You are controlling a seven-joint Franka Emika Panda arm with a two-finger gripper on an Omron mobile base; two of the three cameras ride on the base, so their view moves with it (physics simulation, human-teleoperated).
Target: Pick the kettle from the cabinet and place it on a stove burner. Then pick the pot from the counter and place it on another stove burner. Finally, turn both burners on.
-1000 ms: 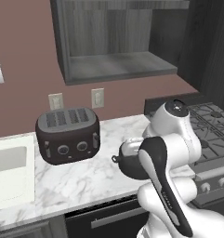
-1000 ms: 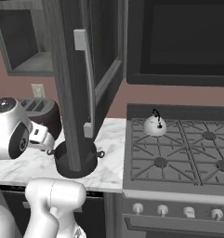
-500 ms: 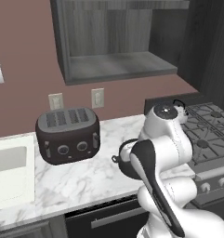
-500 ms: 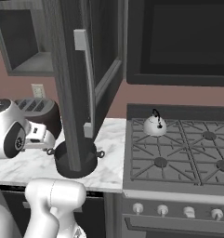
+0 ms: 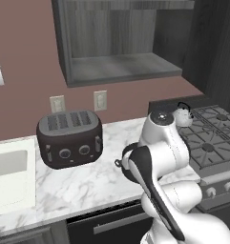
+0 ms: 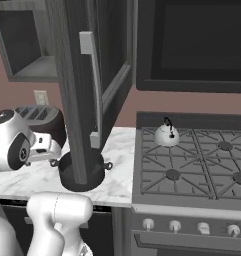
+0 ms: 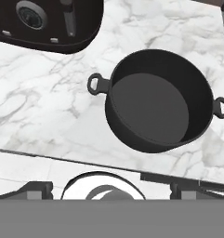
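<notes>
- Seen from the hand view, the gripper (image 7: 104, 186) hangs above the counter (image 7: 48, 116) with its jaws spread as wide as they go and nothing between them; just the dark tips (image 7: 36, 188) show at the bottom edge.
- The pot (image 7: 160, 100) sits on the marble below and ahead of the jaws, apart from them, its open mouth facing up at the camera.
- Its two loop handles (image 7: 95, 84) stick out on opposite sides, so the line through them runs roughly across the hand view, tilted slightly; the pot stands upright, lidless and empty.
- A dark toaster (image 7: 48, 23) stands just beyond the pot, near one handle but not touching it.
- From the right base view, the pot (image 6: 82, 172) rests on the counter's front part, partly hidden behind an open cabinet door (image 6: 79, 85), beside the cooktop (image 6: 192, 170).
- The kettle (image 6: 167, 134) stands upright on the rear left burner, well apart from the pot.
- In the left base view, the cabinet (image 5: 121, 43) niche hangs above the counter.
</notes>
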